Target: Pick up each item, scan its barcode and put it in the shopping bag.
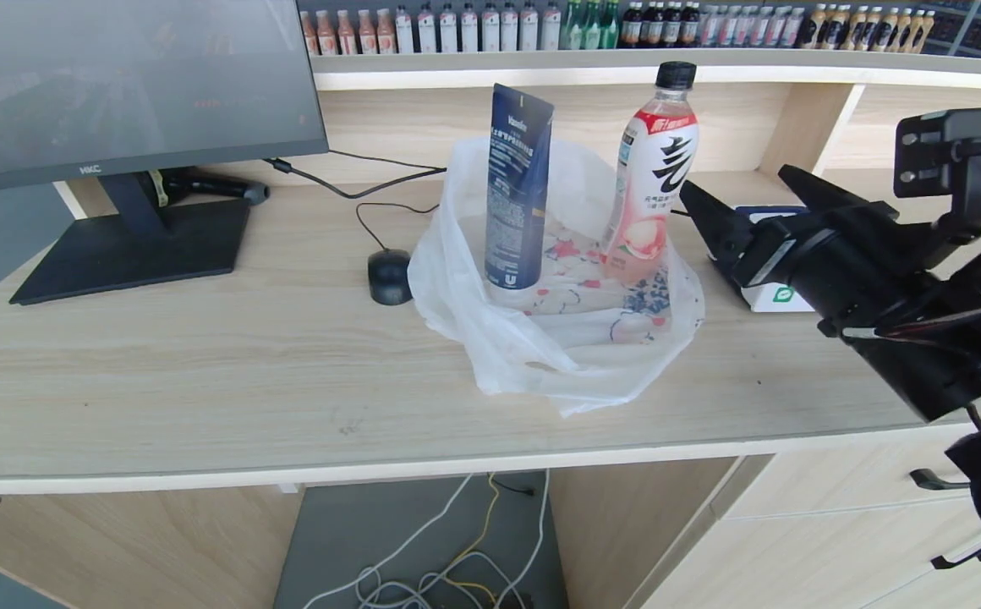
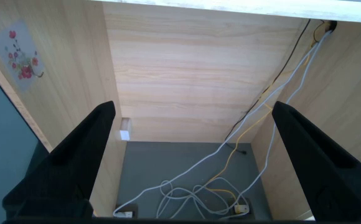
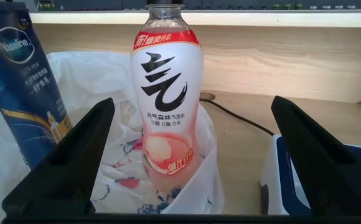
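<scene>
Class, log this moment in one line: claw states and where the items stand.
right claw open, near bottle | left claw open, below counter | bottle, pouch upright in shopping bag

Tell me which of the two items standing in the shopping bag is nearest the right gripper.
The pink-labelled drink bottle with the black cap: it stands on the side of the bag facing the right gripper; the blue pouch stands farther off.

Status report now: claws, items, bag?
Right claw open, facing bottle. Left claw open, below counter. Bottle, blue pouch upright in bag. Box near right claw.
</scene>
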Motion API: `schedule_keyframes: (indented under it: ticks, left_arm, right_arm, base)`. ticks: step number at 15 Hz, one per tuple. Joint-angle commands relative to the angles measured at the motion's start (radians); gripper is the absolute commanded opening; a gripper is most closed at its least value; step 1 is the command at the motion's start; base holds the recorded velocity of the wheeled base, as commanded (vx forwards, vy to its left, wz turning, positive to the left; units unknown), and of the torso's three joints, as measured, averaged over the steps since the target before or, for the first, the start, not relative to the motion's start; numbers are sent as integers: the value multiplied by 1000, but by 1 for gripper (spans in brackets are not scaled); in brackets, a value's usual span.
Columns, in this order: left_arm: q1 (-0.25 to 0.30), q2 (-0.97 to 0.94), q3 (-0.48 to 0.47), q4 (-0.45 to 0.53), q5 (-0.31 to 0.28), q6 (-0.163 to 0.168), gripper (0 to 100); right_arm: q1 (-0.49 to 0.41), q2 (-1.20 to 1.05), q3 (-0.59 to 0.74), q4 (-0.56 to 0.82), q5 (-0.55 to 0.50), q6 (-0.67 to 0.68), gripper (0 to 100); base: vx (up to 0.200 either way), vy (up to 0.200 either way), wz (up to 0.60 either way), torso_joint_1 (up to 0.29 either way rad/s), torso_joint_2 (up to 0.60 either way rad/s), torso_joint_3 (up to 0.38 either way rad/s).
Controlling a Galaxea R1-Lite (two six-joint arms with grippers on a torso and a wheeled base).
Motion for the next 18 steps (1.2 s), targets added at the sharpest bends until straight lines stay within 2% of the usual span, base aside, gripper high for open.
schedule_keyframes:
  ticks: [1,12,15,16,18]
  left_arm:
    - [0,0,0,0,0,0,100]
    - [0,0,0,0,0,0,100]
    - [0,0,0,0,0,0,100]
    - [0,0,0,0,2,0,100]
    - [0,0,0,0,0,0,100]
  right_arm:
    - [20,-116,88,1,-1,0,100]
    - [18,-525,494,1,25,0,100]
    - [18,-637,660,1,27,3,100]
    - [21,-662,692,15,32,12,100]
    - [23,-728,692,129,47,35,100]
  base:
    - [0,0,0,0,0,0]
    - [0,0,0,0,0,0]
    - [0,0,0,0,0,0]
    - [0,0,0,0,0,0]
    - [0,0,0,0,0,0]
